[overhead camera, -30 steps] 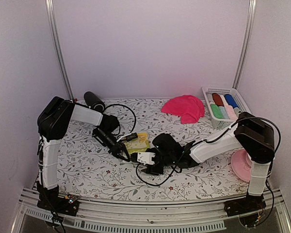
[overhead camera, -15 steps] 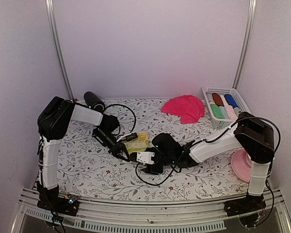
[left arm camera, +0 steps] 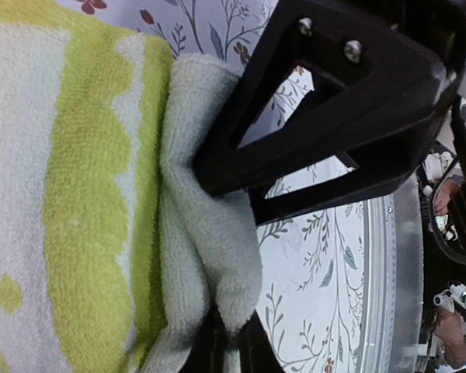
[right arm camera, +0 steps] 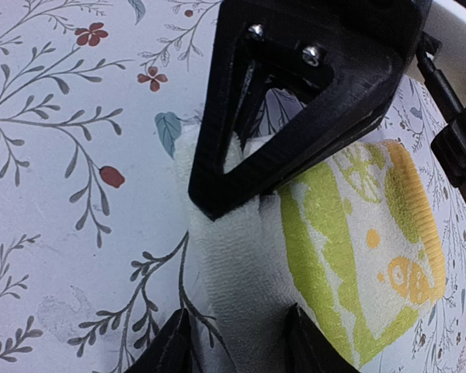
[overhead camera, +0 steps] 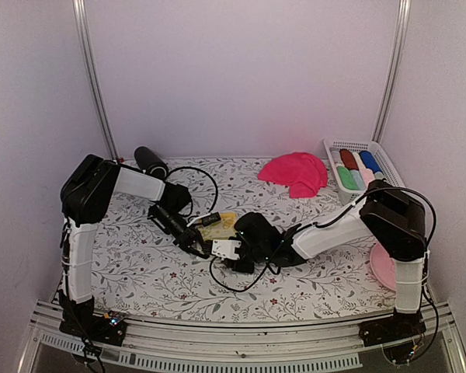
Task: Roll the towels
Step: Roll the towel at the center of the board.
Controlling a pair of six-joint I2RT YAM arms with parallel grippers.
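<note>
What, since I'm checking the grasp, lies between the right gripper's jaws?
The pale folded edge of the yellow towel, between the jaws of the right gripper; the right wrist view shows it.

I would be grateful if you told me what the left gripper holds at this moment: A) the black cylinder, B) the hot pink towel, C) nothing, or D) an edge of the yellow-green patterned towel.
D: in the left wrist view the left gripper is shut on a pale bunched edge of the yellow-green patterned towel, while the hot pink towel lies apart, near the basket.
</note>
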